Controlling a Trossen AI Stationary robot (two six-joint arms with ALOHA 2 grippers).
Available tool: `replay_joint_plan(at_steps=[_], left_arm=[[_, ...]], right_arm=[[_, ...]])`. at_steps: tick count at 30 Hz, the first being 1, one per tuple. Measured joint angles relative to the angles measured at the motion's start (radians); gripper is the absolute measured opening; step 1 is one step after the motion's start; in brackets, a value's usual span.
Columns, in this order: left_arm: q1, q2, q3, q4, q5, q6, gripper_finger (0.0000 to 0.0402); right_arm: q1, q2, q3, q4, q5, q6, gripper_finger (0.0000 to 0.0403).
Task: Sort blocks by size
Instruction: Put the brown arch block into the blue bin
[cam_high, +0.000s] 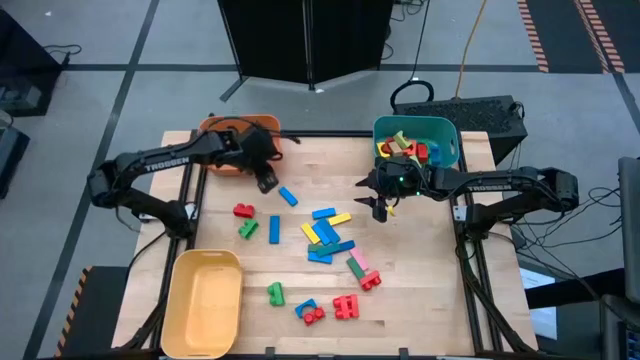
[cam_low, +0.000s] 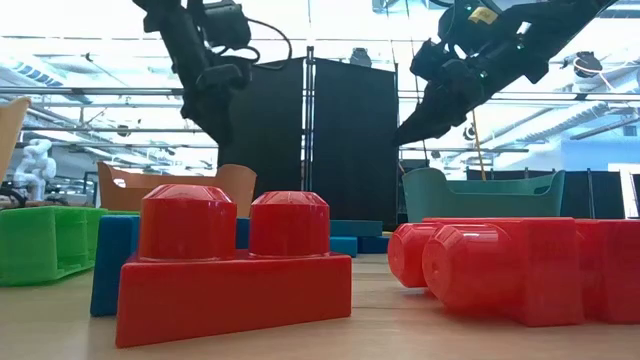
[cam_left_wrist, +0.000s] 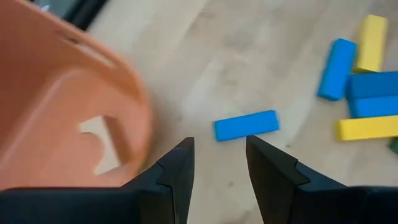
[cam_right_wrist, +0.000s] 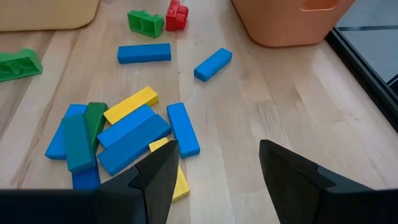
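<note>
The wooden table (cam_high: 420, 290) carries everything, and the loose blocks (cam_high: 325, 238) lie scattered over its middle — a heap of blue, yellow and green bars, with red and green studded bricks toward the near edge. Relative to that heap, the yellow bin (cam_high: 204, 300) sits at the near left corner, the orange bin (cam_high: 222, 128) at the far left and the teal bin (cam_high: 440, 130) at the far right; the teal one already has a few coloured blocks inside. The left gripper (cam_high: 267, 184) hangs just off the orange bin, on the heap's far-left side, above a lone blue bar (cam_left_wrist: 246, 125); its fingers stand a little apart with nothing between them. The right gripper (cam_high: 382, 208) hovers just right of the heap, beside the teal bin — fingers spread, apparently empty, though its tips are hard to make out from above.
</note>
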Motion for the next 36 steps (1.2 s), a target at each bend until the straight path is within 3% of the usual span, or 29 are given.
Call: replay_joint_plan(at_steps=[14,25,31,36], left_arm=[[-0.245,0.0,0.0,0.017,-0.099,-0.141,0.0141],[-0.424,0.0,0.0,0.137,-0.177,-0.166,0.0141],[-0.473,0.004,-0.009,0.157,-0.354,-0.162,0.0141],[-0.435,0.007,-0.067,0.15,-0.368,-0.1,0.0141]], right_arm=[[0.0,0.0,0.0,-0.001,0.0,0.003,0.021],[0.0,0.0,0.0,-0.001,-0.002,0.006,0.021],[0.0,0.0,0.0,-0.001,-0.002,0.006,0.021],[0.0,0.0,0.0,-0.001,-0.002,0.003,0.021]])
